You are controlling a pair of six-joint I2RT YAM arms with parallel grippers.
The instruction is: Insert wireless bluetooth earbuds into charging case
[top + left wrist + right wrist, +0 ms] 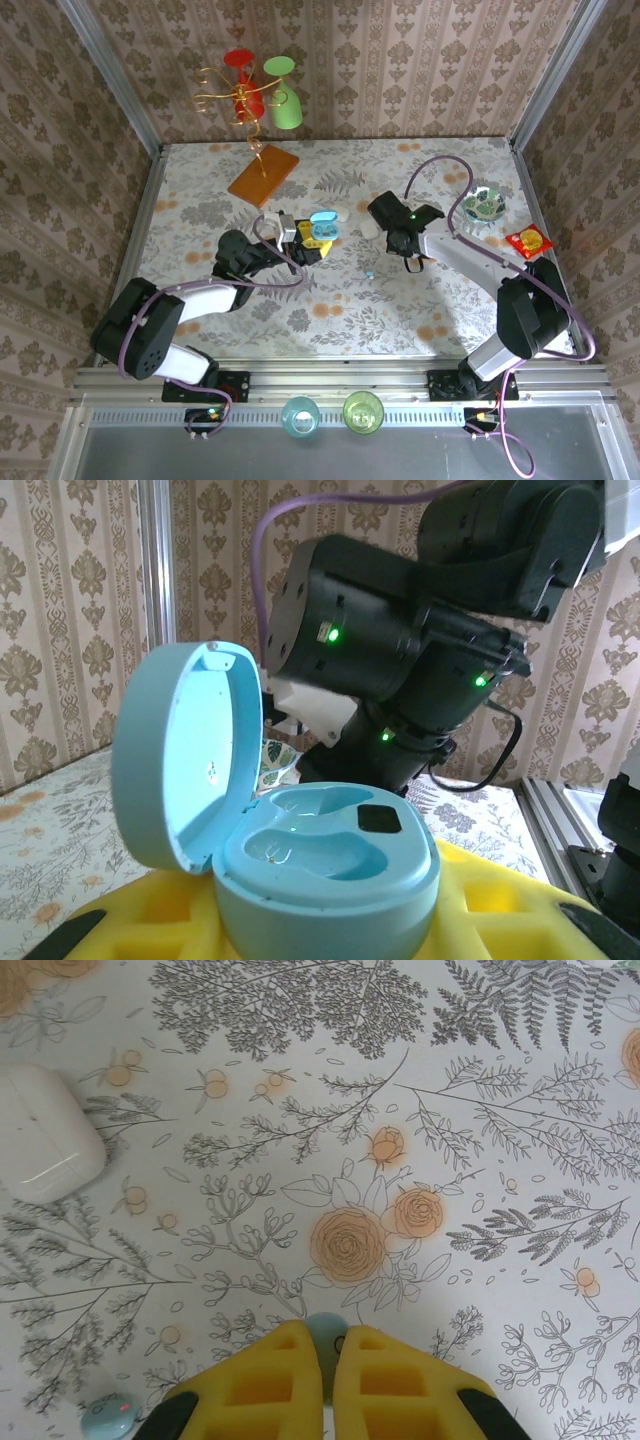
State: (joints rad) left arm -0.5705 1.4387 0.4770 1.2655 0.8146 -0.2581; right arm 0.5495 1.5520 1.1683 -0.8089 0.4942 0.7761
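Your left tool (327, 932) gripped the open blue charging case (330, 865), midway between the side edges of the worktop (400, 320), and both wells looked empty. Your right tool (327, 1360) was narrow around a pale blue earbud (325, 1330). A second earbud (110, 1417) lay on the worktop nearby. I judge that both insertions remained.

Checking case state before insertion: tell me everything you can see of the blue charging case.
The light blue charging case looks like smooth matte plastic with rounded edges. Its lid is open and upright, hinged on the left in the left wrist view. Two moulded wells look empty, and the flat face beside them has a dark square. The left gripper clamps its base between yellow fingers.
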